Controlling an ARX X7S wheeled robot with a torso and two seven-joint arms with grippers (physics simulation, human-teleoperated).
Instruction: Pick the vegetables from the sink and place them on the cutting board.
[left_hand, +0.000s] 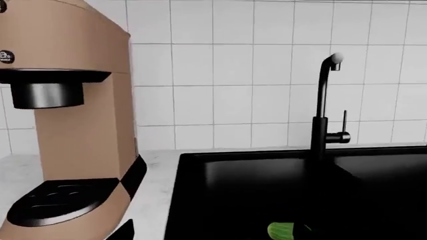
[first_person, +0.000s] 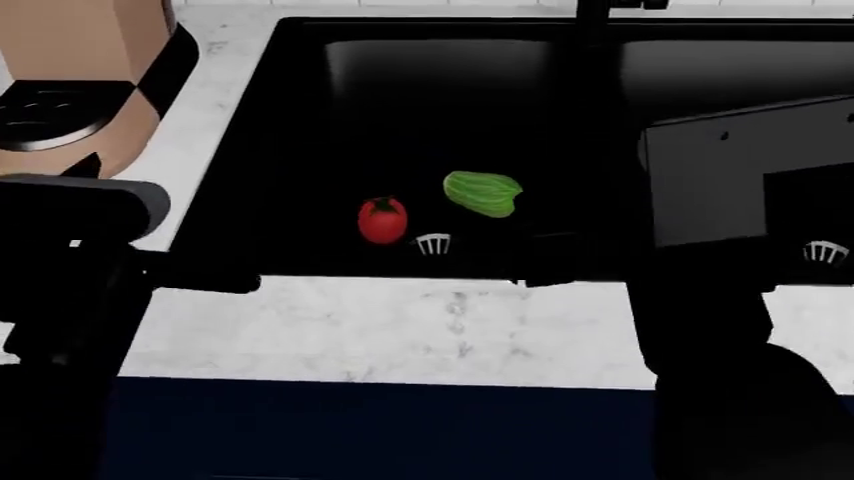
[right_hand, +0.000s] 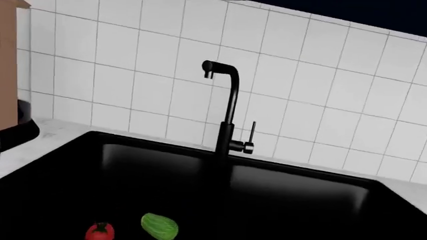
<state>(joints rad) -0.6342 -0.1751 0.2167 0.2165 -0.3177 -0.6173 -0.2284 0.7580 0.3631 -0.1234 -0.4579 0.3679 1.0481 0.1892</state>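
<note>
The red tomato (first_person: 383, 220) and the light-green cucumber piece (first_person: 482, 193) lie side by side on the floor of the black sink's (first_person: 287, 120) left basin, by a silver drain grate (first_person: 434, 244). Both also show in the right wrist view, tomato (right_hand: 100, 232) and cucumber (right_hand: 159, 226). The left wrist view shows only part of the cucumber (left_hand: 281, 231). My left arm (first_person: 67, 260) is at the sink's left front corner and my right arm (first_person: 741, 180) hangs over the right basin. Their black grippers blend into the black sink. The cutting board is out of view.
A tan coffee machine (first_person: 80, 60) stands on the white marble counter (first_person: 400, 330) left of the sink, and looms close in the left wrist view (left_hand: 73, 125). A black faucet (right_hand: 230, 110) rises behind the divider, before a white tiled wall (right_hand: 133, 60). A second grate (first_person: 827, 252) sits in the right basin.
</note>
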